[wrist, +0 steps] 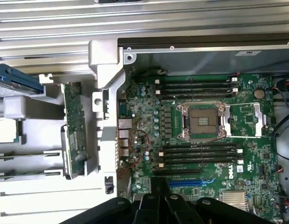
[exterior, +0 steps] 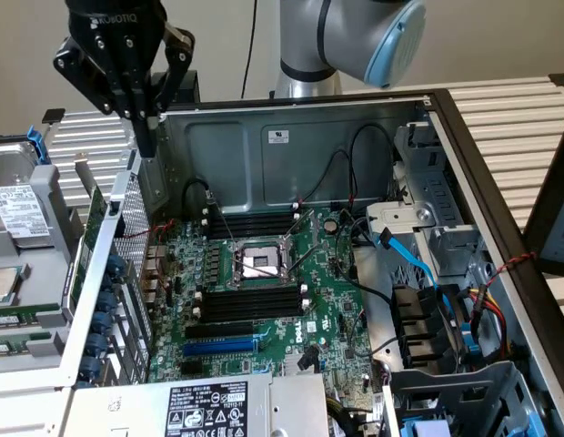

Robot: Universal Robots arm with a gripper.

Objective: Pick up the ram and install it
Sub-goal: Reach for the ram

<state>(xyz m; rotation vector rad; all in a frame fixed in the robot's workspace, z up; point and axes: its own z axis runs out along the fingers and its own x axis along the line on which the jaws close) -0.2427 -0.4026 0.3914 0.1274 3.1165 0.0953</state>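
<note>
Green ram [wrist: 74, 128] near tool [exterior: 147, 144], seemingly closed.

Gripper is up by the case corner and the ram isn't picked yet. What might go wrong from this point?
1. The ram lies close beside the metal case wall. The gripper, hovering above that wall, may strike it when reaching down.
2. A red wire loop lies on the board between the wall and the memory slots and could snag.
3. The open CPU socket sits between the slot banks, so a misaligned ram might hit it.
</note>
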